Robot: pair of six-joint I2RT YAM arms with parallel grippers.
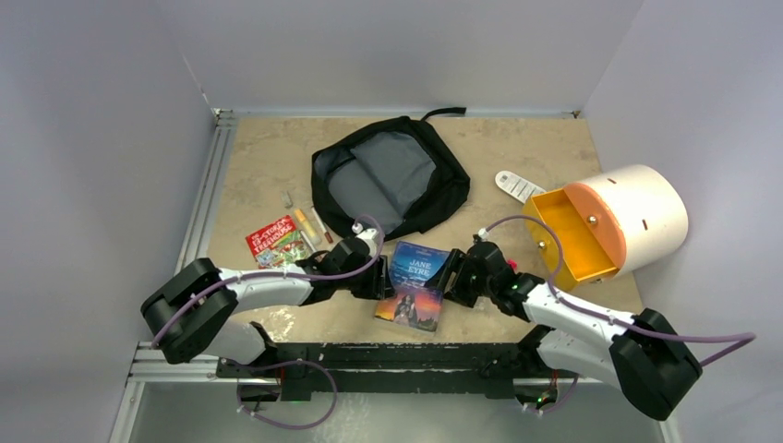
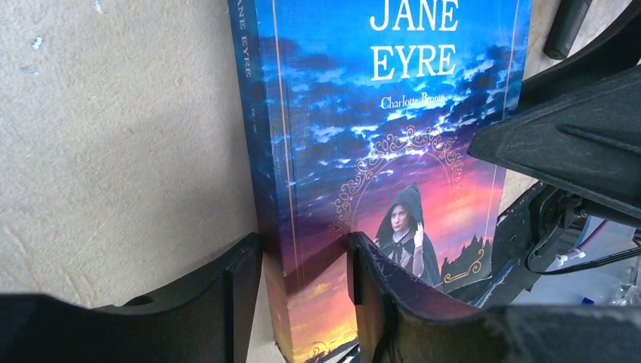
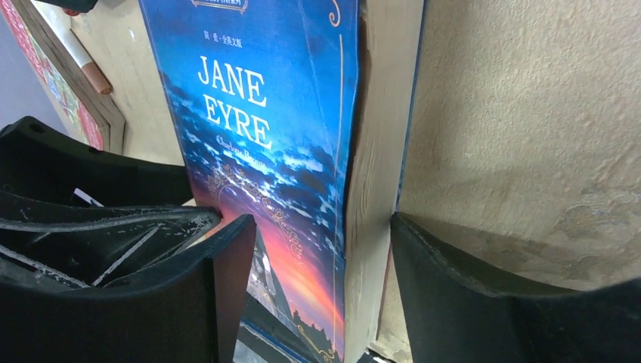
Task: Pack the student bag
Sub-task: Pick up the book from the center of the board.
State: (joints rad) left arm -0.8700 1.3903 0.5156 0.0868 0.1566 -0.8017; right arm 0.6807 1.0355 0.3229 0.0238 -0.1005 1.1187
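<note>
The black student bag (image 1: 392, 175) lies open at the back centre, its grey lining showing. A blue-and-orange "Jane Eyre" book (image 1: 415, 277) sits between both grippers at the front centre. My left gripper (image 1: 379, 277) is part open around its spine side. In the left wrist view the gripper (image 2: 302, 257) has one finger against the spine edge and the other on the cover of the book (image 2: 393, 113). My right gripper (image 1: 454, 277) is still open around the page-edge side. In the right wrist view the gripper (image 3: 323, 227) straddles the page edge of the book (image 3: 264, 113), one finger beside it, the other tip against the cover.
A cream-and-orange cylinder (image 1: 637, 217) lies on its side at the right, its orange drawer open towards the book. A red picture book (image 1: 277, 242) and some pens (image 1: 309, 226) lie left of the book. A white tag (image 1: 519, 185) lies behind the cylinder.
</note>
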